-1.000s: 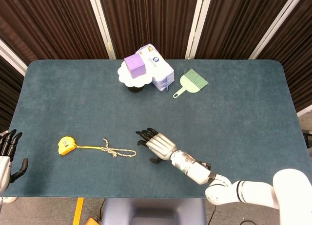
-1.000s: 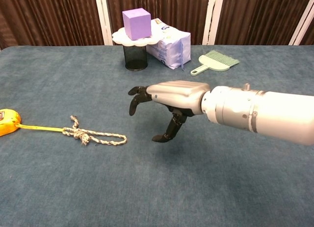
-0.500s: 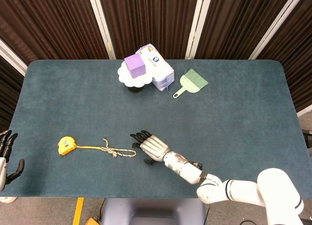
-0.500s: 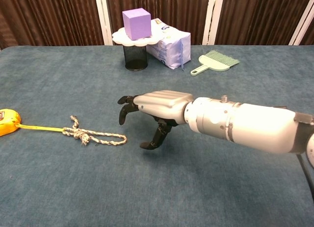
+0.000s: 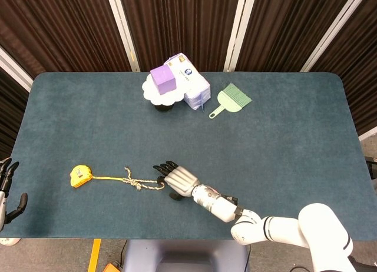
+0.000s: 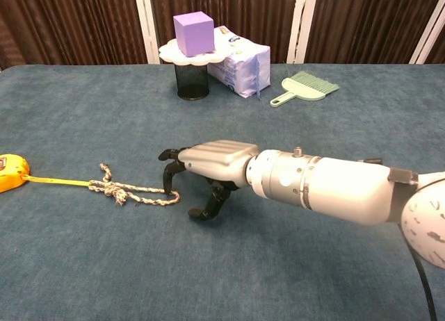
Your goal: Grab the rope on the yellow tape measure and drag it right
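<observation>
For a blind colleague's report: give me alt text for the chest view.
The robot's right hand reaches left across a blue-green table, fingers apart at the looped end of a rope. The rope is tied to the tape pulled from a yellow tape measure at the left edge.

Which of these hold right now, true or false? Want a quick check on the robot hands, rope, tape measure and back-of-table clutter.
1. The right robot hand has its fingertips at the loop end of the braided rope. True.
2. The rope is lifted off the table. False: it lies flat on the blue cloth table.
3. The yellow tape measure sits left of the rope. True.
4. The purple cube lies on the green hand brush. False: it rests on a white plate on a black cup.
</observation>
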